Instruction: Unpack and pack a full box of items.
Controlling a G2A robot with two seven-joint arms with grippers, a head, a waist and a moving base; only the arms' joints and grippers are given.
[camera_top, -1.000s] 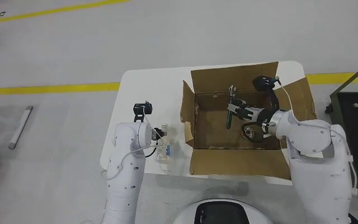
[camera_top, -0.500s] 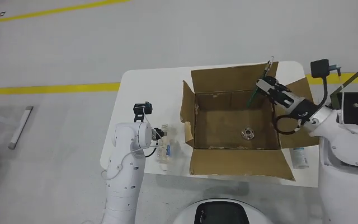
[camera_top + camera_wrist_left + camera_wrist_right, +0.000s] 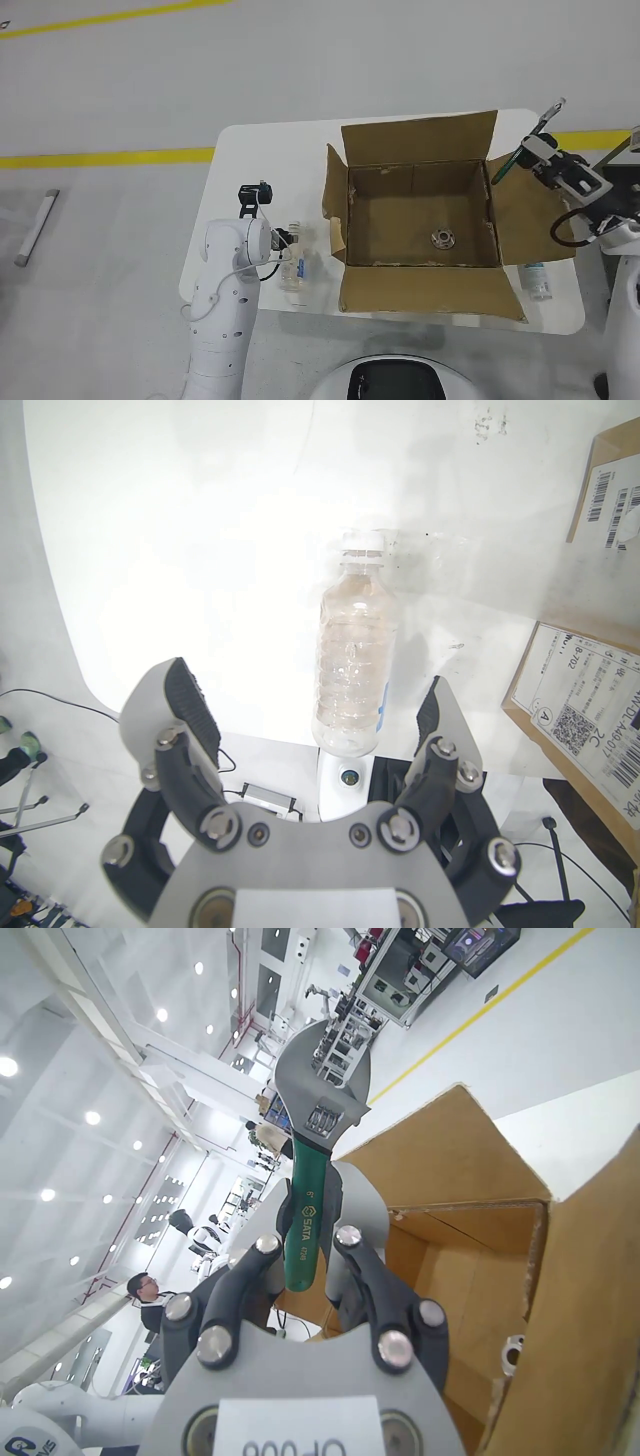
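Beside box (image 3: pixel 420 140), right fingers (image 3: pixel 361 1200) grasping half-hidden wrench (image 3: pixel 320 1093), left fingers (image 3: pixel 185 710) released near bottle (image 3: pixel 356 665)

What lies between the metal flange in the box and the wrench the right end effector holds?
Just the box: its bare floor, then its right wall, in the top view.

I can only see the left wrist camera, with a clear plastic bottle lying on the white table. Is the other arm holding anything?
Observer: Yes. The right end effector is shut on a green-handled steel adjustable wrench.
Operator: Is it inside the box?
Observer: No. In the top view it hangs outside the open brown cardboard box's cavity, over its side flap.
Operator: Is the box empty?
Observer: No. A small round metal fitting lies on its floor.
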